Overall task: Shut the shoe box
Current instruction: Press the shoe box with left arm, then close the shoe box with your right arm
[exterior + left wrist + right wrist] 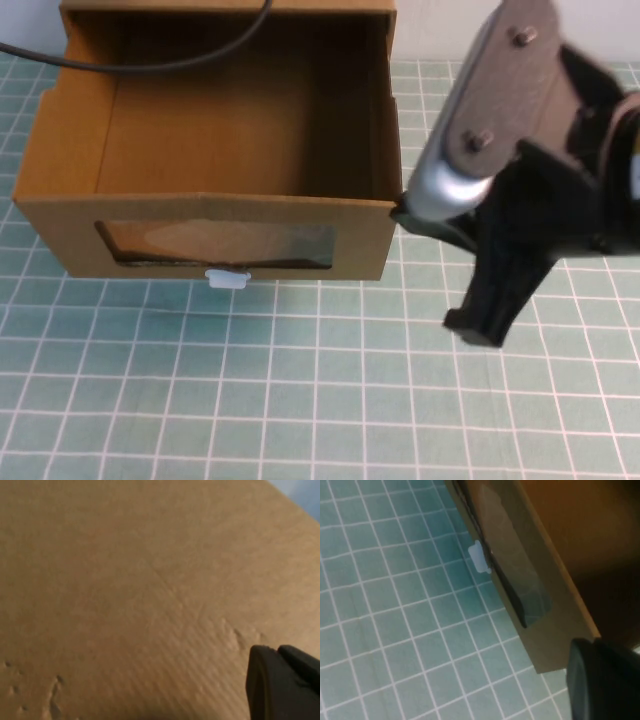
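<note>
**High view: lid open, right arm at its corner**

High view shows us the shoe box (pixel 215 150) at the far left of the green grid mat (pixel 300 390), its hinged lid standing open at the back and its inside bare. The front panel carries a clear window (pixel 215 243) with a small white tab (pixel 227 278) just below it. A black cable (pixel 150 62) crosses the top of the box.

Our right gripper (pixel 490 310) hangs just beside the box's front right corner, fingers pointing down toward the mat, with the arm's silver joint close against that corner. We cannot tell whether its fingers are spread or closed. In the right wrist view we see the window, the tab (pixel 480 559) and the front panel from the side, with a dark finger at the frame's edge.

Our left gripper (pixel 282 682) sits close against a plain brown cardboard face that fills the left wrist view; we cannot tell its state either.
</note>
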### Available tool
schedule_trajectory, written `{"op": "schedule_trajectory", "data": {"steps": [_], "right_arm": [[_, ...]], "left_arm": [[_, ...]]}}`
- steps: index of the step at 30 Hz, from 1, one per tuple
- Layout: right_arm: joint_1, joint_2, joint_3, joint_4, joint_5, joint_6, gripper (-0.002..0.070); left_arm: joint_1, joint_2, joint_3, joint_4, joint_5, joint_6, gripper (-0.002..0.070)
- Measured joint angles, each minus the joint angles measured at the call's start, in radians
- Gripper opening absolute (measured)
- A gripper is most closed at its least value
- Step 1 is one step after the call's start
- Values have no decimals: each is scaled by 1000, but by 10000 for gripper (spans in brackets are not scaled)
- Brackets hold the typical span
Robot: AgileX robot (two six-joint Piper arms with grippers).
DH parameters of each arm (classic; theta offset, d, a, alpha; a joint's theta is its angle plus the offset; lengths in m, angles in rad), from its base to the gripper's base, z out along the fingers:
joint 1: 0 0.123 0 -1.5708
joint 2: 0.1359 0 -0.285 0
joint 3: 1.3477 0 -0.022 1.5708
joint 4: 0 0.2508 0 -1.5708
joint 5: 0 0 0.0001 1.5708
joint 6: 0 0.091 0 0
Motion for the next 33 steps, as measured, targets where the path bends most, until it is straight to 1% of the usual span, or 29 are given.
{"op": "schedule_trajectory", "data": {"steps": [3, 5, 11, 13, 15, 19, 21, 22, 26, 33], "right_arm": [[97, 16, 0, -168, -14, 123, -14], [145, 29, 0, -227, -19, 181, -14], [243, 130, 0, -273, -81, 236, -14], [262, 180, 15, -356, -157, 296, -14], [284, 222, 45, -554, -232, 440, -14], [344, 274, 121, -1064, -290, 886, -14], [368, 287, 156, -1215, -328, 1033, -14], [378, 292, 172, -1263, -359, 1080, -14], [389, 332, 199, -1334, -452, 1170, -14], [391, 476, 202, -1466, -403, 1234, -14]], "left_arm": [[0, 49, -5, -2, 7, -15, -5], [0, 68, -6, -11, 6, -19, -5], [0, 72, -13, -19, 3, -23, -5], [0, 72, -13, -19, 3, -23, -5], [0, 72, -13, -19, 3, -23, -5], [0, 72, -13, -19, 7, -23, -5], [0, 72, -13, -19, 7, -23, -5], [0, 72, -13, -19, 7, -23, -5], [0, 72, -13, -19, 9, -23, -5], [0, 72, -13, -19, 9, -23, -5]]}}
